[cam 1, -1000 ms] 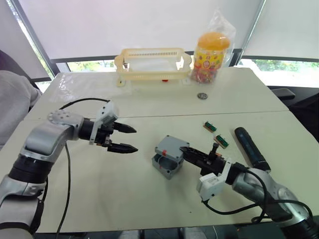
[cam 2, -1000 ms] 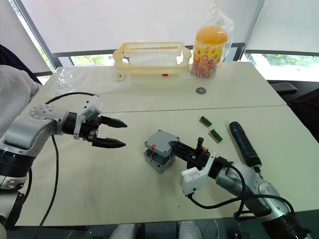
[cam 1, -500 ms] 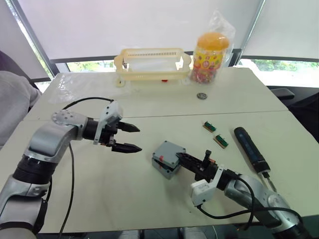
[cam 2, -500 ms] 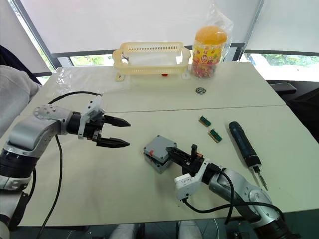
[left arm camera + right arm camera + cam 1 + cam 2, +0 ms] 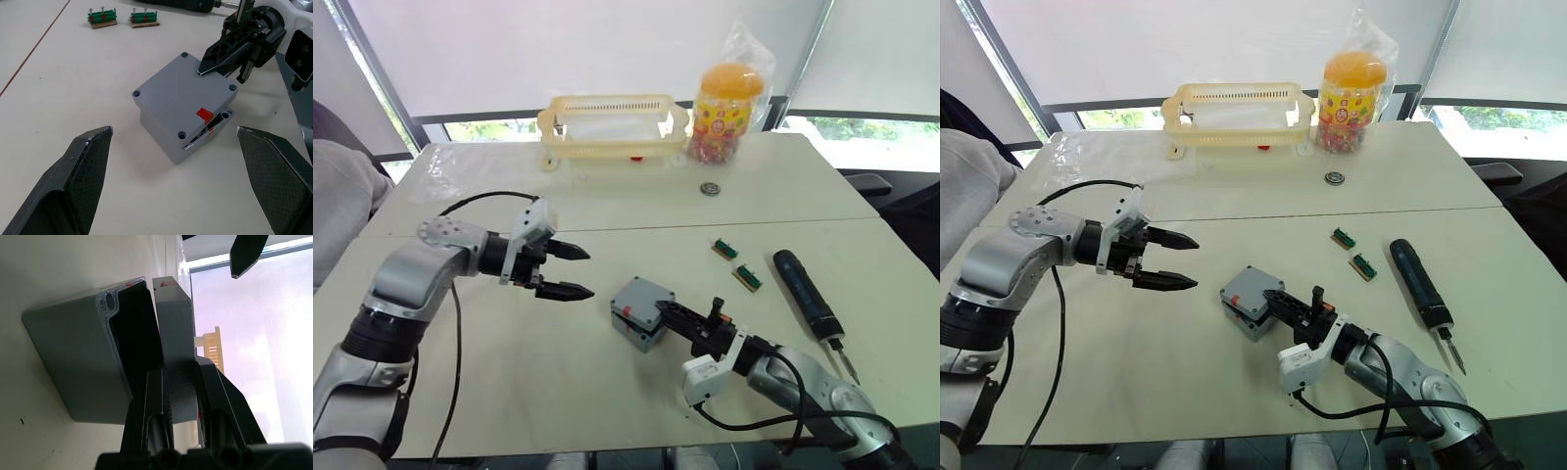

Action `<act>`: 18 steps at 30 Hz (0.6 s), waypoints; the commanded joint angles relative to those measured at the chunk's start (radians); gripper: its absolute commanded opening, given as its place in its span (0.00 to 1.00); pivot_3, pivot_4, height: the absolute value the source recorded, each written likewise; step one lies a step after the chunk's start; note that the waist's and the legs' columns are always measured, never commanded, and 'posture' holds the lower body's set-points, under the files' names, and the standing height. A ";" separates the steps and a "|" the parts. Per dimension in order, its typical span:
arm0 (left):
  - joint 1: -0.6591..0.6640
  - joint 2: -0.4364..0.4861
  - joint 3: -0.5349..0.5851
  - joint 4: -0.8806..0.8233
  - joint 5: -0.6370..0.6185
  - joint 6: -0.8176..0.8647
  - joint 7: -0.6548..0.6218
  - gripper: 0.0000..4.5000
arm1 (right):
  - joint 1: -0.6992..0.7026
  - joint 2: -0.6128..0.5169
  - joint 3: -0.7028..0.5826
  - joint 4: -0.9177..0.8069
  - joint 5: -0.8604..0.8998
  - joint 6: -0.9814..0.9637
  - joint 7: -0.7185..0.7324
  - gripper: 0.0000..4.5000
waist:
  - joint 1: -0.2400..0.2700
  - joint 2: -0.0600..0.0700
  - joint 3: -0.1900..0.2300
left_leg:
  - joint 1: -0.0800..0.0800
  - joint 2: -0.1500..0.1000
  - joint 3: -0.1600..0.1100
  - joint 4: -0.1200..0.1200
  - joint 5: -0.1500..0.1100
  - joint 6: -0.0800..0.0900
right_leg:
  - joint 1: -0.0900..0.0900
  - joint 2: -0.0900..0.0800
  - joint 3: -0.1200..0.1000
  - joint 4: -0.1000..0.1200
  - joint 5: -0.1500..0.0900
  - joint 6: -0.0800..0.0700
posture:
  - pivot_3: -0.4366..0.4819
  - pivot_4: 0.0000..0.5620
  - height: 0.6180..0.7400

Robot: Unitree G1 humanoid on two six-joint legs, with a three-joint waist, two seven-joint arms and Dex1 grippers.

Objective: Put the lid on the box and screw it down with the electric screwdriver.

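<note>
The grey box (image 5: 636, 331) stands mid-table with the grey lid (image 5: 181, 93) lying on it, slightly askew, a gap open at the side with the red mark. My right gripper (image 5: 664, 308) is shut on the lid's edge; in the right wrist view its fingers (image 5: 156, 396) clamp the lid (image 5: 173, 318) above the open box (image 5: 68, 362). My left gripper (image 5: 585, 272) hovers open a short way left of the box, touching nothing. The dark electric screwdriver (image 5: 808, 299) lies on the table at the right.
A pale yellow basket (image 5: 612, 122) and a candy jar (image 5: 729, 103) stand at the table's far edge. Two small green circuit boards (image 5: 724, 249) lie between box and screwdriver. A small metal ring (image 5: 710, 188) lies behind them. A person's grey sleeve (image 5: 337, 196) is at the left.
My right gripper has lowered the tilted lid until it lies nearly flat on the box. My left gripper has edged toward the box, still open.
</note>
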 commanded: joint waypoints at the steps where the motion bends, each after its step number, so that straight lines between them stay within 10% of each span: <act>1: -0.018 -0.008 0.005 -0.012 0.004 -0.021 -0.002 0.93 | 0.013 -0.004 0.004 -0.018 -0.003 -0.002 -0.008 0.03 | 0.001 0.000 0.000 | 0.000 0.000 0.000 0.000 0.000 0.000 | 0.000 0.000 0.000 0.000 0.000 0.000 | 0.48 0.27 1.00; 18: -0.170 -0.232 -0.128 0.273 0.171 -0.264 -0.034 0.93 | 0.076 0.022 0.010 -0.051 -0.098 0.066 -0.063 0.03 | 0.022 0.000 -0.001 | 0.001 0.000 0.000 0.002 0.000 0.000 | 0.002 0.000 0.000 0.000 0.000 0.000 | 0.48 0.27 1.00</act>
